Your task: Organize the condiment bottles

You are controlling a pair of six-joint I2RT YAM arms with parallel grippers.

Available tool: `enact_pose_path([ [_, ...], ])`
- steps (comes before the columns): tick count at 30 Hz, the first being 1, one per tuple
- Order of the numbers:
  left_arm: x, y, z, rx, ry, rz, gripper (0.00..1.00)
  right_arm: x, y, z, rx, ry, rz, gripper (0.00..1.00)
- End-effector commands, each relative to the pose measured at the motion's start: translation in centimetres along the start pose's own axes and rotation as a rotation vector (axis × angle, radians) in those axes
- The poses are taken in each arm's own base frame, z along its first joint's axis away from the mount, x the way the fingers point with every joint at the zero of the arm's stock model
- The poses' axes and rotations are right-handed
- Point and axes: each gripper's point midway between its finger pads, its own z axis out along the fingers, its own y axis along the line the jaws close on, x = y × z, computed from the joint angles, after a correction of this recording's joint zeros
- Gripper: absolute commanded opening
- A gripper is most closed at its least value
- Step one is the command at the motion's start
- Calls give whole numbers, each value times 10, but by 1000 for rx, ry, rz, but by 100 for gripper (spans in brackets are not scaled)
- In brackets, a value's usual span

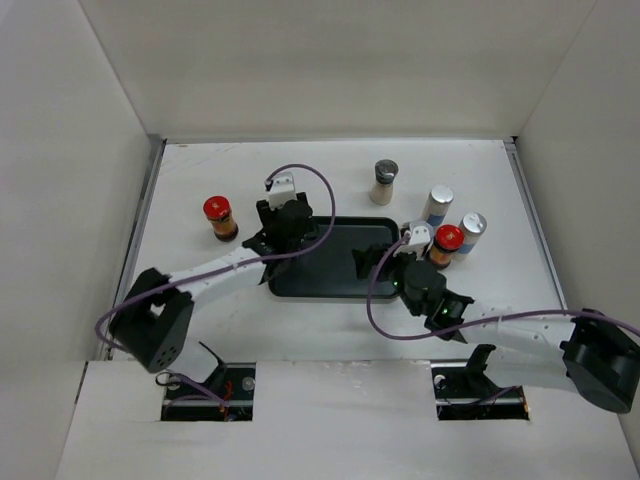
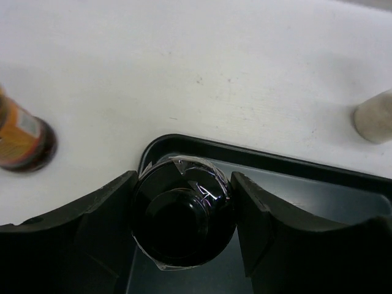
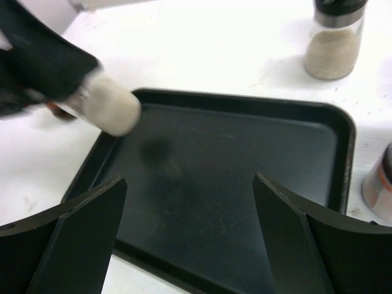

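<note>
Left wrist view looks down on a dark-capped cream jar (image 2: 184, 223) clamped between the narrowed fingers of the left gripper (image 1: 284, 228), just inside the far-left corner of the black tray (image 1: 325, 288). From the right wrist this jar looks tilted; whether it touches the tray I cannot tell. The second cream jar (image 1: 385, 182) stands beyond the tray's far edge. One red-capped jar (image 1: 218, 218) stands left of the tray. The other red-capped jar (image 1: 446, 244) stands just off its right end, with two silver-topped jars (image 1: 437, 205) close behind it. The right gripper (image 3: 188, 182) hangs over the tray's right part, fingers spread wide and holding nothing.
</note>
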Motion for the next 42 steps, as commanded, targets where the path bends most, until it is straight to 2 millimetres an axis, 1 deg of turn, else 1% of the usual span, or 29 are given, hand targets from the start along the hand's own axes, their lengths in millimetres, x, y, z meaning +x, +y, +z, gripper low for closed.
enact_pose_path([
  [1,-35,-31,20,83,-89,-67,36,-29,-4,-4,-1,-95,73,90],
  [3,-27,-32,29,71,-74,-54,36,-35,-9,-6,9,-110,83,90],
  [5,-20,-32,34,65,-65,-45,36,-37,-14,-7,15,-118,95,90],
  [7,-10,-28,41,49,-54,-35,39,-38,-19,-7,31,-123,100,92],
  [8,-5,-26,44,45,-46,-29,44,-38,-22,-6,37,-123,99,93],
  [10,2,-24,45,34,-42,-17,58,-36,-23,-4,42,-115,101,95],
  [12,1,-25,39,52,-67,-36,80,-36,-24,-2,57,-103,94,95],
  [13,-1,-25,36,63,-81,-45,87,-36,-25,-1,66,-94,88,93],
  [14,-4,-25,31,74,-94,-57,91,-37,-27,1,77,-88,84,91],
  [16,-15,-27,18,104,-127,-84,98,-41,-30,5,100,-76,75,80],
  [17,-20,-27,13,116,-141,-97,100,-45,-30,7,109,-74,74,71],
  [18,-30,-28,4,145,-166,-123,100,-50,-31,10,122,-72,71,55],
  [19,-40,-27,-5,165,-193,-150,100,-56,-31,13,137,-67,67,44],
  [20,-47,-28,-13,183,-214,-171,100,-62,-32,18,153,-63,60,38],
  [21,-55,-27,-22,200,-243,-196,100,-68,-33,23,174,-58,48,36],
  [22,-64,-25,-34,224,-275,-223,100,-75,-36,31,200,-56,33,37],
  [23,-68,-24,-41,237,-293,-238,100,-80,-39,37,215,-51,19,40],
  [24,-71,-21,-48,252,-309,-252,100,-86,-43,45,239,-46,2,47],
  [25,-73,-17,-55,264,-323,-264,100,-93,-46,54,261,-51,-7,61],
  [26,-72,-12,-60,270,-331,-273,100,-97,-54,65,291,-46,-20,78],
  [27,-70,-7,-66,282,-337,-286,100,-102,-62,75,319,-43,-35,90],
  [28,-68,-2,-70,289,-344,-297,100,-107,-70,86,348,-44,-52,96],
  [29,-66,3,-74,297,-349,-308,100,-110,-80,97,377,-42,-63,100],
  [30,-64,6,-77,302,-354,-318,100,-111,-89,111,397,-30,-73,100],
  [32,-59,16,-84,309,-367,-335,100,-109,-103,135,426,5,-91,100],
  [35,-52,28,-89,316,-381,-347,100,-101,-117,165,452,58,-113,100],
  [38,-46,36,-88,306,-387,-361,100,-92,-127,188,468,103,-123,100],
  [40,-44,36,-86,316,-385,-361,100,-85,-137,201,484,128,-125,100],
  [42,-43,33,-85,333,-384,-359,100,-79,-141,213,486,145,-128,100],
])
